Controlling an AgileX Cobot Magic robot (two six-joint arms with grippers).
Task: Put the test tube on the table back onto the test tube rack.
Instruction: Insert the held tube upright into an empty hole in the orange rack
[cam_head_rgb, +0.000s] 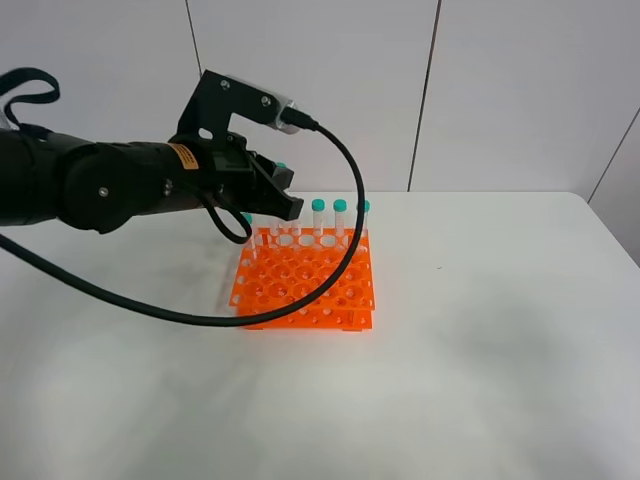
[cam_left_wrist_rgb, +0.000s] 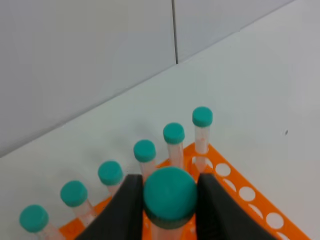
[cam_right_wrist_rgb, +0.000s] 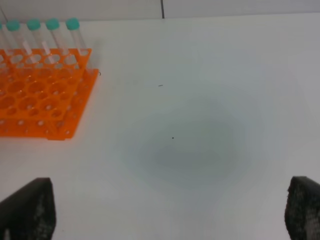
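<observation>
glossy plastic test tube rack (cam_head_rgb: 305, 285), clear plastic test tube (cam_left_wrist_rgb: 170, 196) with matt cap, smooth matt table (cam_head_rgb: 490, 360)

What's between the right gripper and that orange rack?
Only bare table lies between the right gripper and the test tube rack, per the right wrist view.

The matte white table (cam_head_rgb: 500, 350) spreads wide across the scene, and its far right corner is sharp. The bright orange test tube rack (cam_head_rgb: 305, 280) stands flat and directly on it, left of centre and toward the far edge. A few tiny dark specks mark the bare surface to the right of the rack.
</observation>
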